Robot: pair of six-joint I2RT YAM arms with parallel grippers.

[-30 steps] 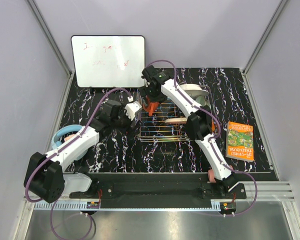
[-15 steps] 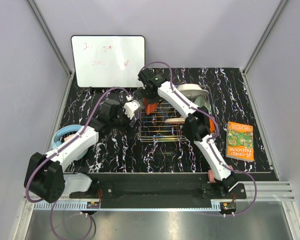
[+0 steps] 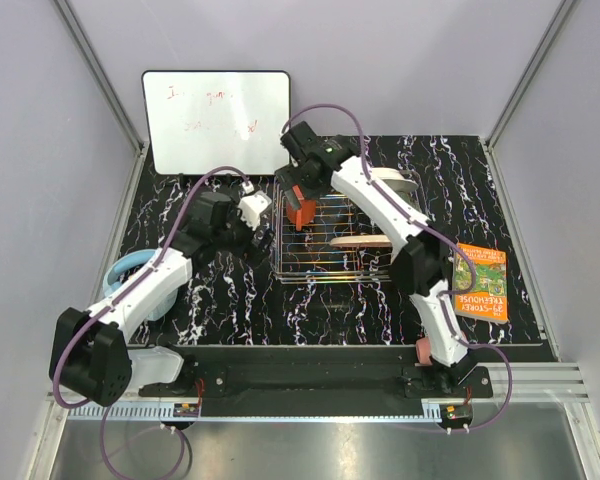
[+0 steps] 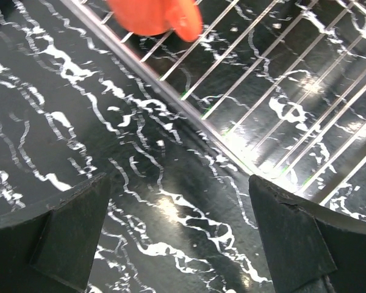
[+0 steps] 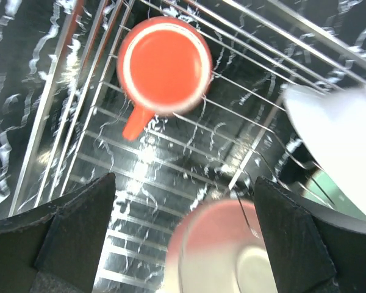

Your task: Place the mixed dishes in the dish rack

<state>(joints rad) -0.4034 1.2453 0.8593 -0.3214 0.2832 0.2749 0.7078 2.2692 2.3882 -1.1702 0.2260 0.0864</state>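
Note:
The orange mug [image 5: 165, 64] stands upside down in the far left corner of the dish rack [image 5: 110, 171], handle toward the rack's front. My right gripper [image 5: 183, 238] hangs open and empty above it. A pink-and-cream plate [image 5: 226, 250] and a white plate [image 5: 341, 128] also sit in the rack, with a mint-green bowl [image 5: 329, 192] behind them. From the top view, the mug [image 3: 301, 214] is below my right gripper [image 3: 295, 190]. My left gripper [image 3: 252, 205] stands open and empty over the table, just left of the rack [image 3: 315, 262]. The mug's base [image 4: 152, 15] shows inside the rack's edge [image 4: 280, 91].
A pink cup [image 3: 422, 352] sits by the right arm's base. A light-blue bowl lies at the left, partly under the left arm. An orange book [image 3: 478, 282] lies at the right. A whiteboard [image 3: 217, 120] leans at the back left.
My right gripper has opened, let go of the orange mug and lifted off it; the mug stays in the rack. The left gripper has drawn back slightly to the far left.

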